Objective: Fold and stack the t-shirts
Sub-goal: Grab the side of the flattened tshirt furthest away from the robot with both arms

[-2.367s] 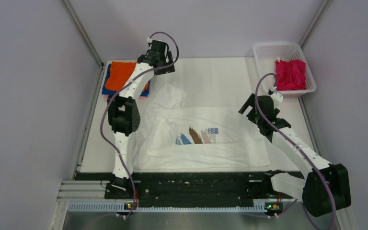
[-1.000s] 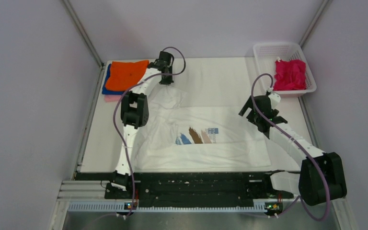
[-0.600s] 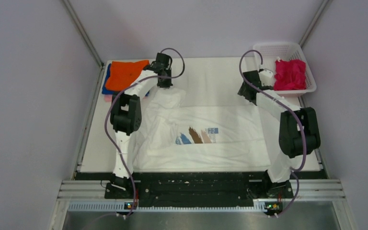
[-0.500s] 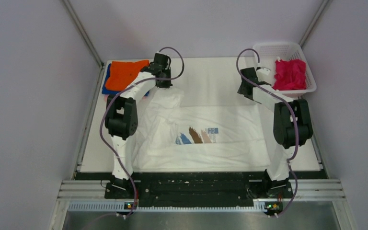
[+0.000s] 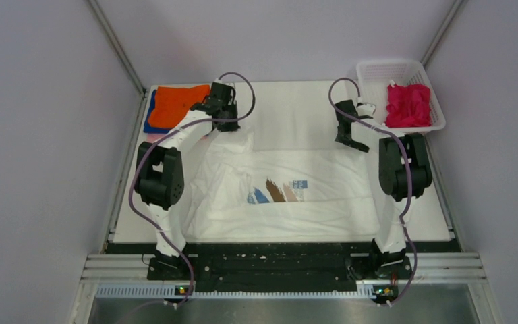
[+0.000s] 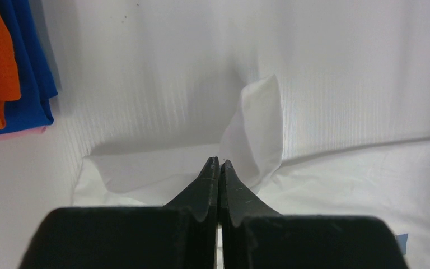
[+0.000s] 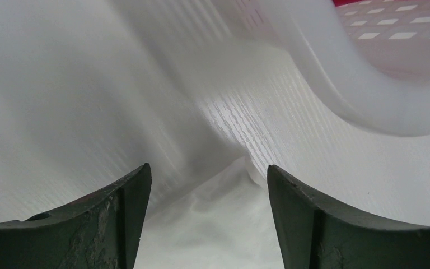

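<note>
A spread t-shirt [image 5: 310, 202] lay across the middle and near part of the table [image 5: 297, 111]. A stack of folded t-shirts [image 5: 175, 104] sat behind it in the far left corner, and a basket [image 5: 378, 71] at the far right corner held a bundled t-shirt [image 5: 408, 104]. The left gripper [image 5: 224, 127] stood at the spread t-shirt's far left part, just right of the stack, and the right gripper [image 5: 354, 143] stood at its far right corner, left of and before the basket.
</note>
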Robot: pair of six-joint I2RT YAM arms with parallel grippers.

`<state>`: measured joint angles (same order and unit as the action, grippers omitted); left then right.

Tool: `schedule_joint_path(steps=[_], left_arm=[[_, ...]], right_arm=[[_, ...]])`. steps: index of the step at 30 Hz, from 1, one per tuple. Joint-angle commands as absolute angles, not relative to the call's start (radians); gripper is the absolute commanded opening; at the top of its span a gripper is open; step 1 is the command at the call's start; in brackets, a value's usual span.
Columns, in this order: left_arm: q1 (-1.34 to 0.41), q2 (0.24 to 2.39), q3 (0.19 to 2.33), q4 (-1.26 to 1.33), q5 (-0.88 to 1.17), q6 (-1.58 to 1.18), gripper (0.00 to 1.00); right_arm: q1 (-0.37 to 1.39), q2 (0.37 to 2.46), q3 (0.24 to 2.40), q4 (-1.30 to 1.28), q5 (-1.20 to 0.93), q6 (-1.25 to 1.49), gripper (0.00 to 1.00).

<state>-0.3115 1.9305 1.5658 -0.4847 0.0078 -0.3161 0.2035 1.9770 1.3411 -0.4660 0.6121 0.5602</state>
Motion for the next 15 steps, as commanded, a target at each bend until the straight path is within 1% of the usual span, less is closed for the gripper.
schedule_joint_path(steps=[1, 3, 5, 8, 12, 14, 15], left_arm=[[-0.320, 1.817, 1.511, -0.415, 0.029, -0.333, 0.00], [-0.321, 1.797, 1.487, -0.406, 0.032, -0.333, 0.00], [-0.322, 1.782, 1.465, -0.402, 0.030, -0.334, 0.00], [-0.323, 1.759, 1.443, -0.402, 0.041, -0.336, 0.00], [-0.332, 1.720, 1.401, -0.386, 0.043, -0.331, 0.00], [-0.333, 1.702, 1.384, -0.385, 0.041, -0.330, 0.00], [-0.335, 1.691, 1.373, -0.384, 0.038, -0.330, 0.00]], right_arm=[[0.214, 1.949, 1.322, -0.513, 0.654, 0.566, 0.74], [0.215, 1.950, 1.317, -0.523, 0.651, 0.573, 0.72], [0.217, 1.947, 1.315, -0.541, 0.642, 0.581, 0.67], [0.219, 1.937, 1.298, -0.538, 0.654, 0.598, 0.53], [0.219, 1.942, 1.306, -0.516, 0.660, 0.603, 0.32], [0.219, 1.943, 1.309, -0.503, 0.667, 0.604, 0.23], [0.219, 1.939, 1.311, -0.496, 0.670, 0.604, 0.21]])
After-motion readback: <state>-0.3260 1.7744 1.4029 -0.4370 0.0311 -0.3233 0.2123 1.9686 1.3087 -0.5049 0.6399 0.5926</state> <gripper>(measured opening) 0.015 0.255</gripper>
